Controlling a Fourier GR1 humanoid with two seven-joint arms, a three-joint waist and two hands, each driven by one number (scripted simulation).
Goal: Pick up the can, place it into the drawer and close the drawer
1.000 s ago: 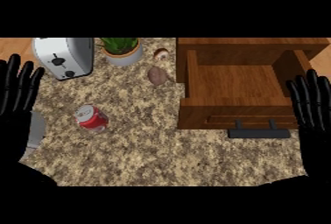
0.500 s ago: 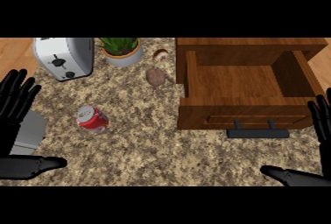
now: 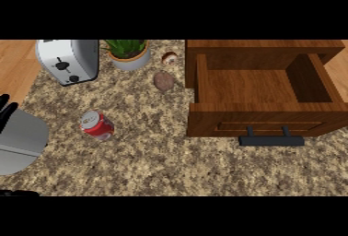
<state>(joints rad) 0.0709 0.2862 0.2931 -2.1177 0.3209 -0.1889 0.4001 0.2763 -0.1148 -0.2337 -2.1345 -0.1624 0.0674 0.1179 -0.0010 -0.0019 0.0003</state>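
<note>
A speckled counter seen from steeply above. A red can (image 3: pixel 97 125) stands upright at about 9 o'clock from the centre, well apart from everything else and untouched. At 2 o'clock a wooden drawer (image 3: pixel 262 120) stands pulled open, its inside bare, with a dark handle (image 3: pixel 271 139) on the front facing the robot. Along the far edge, at 11 o'clock, sit a silver toaster (image 3: pixel 68 60) and a potted plant (image 3: pixel 127 53), with two small brownish objects (image 3: pixel 164 81) between plant and drawer. The left hand (image 3: pixel 5 109) shows only as a few dark fingertips at the left edge beside a grey object (image 3: pixel 19 143) — whether its fingers are spread or curled cannot be told, and it holds nothing visible. The right hand is out of sight. The step in hand is the reach for the can. It likely goes best if the left hand comes down from 9 o'clock with fingers wide across the can's short width — a standing can may tip over if nudged.
</note>
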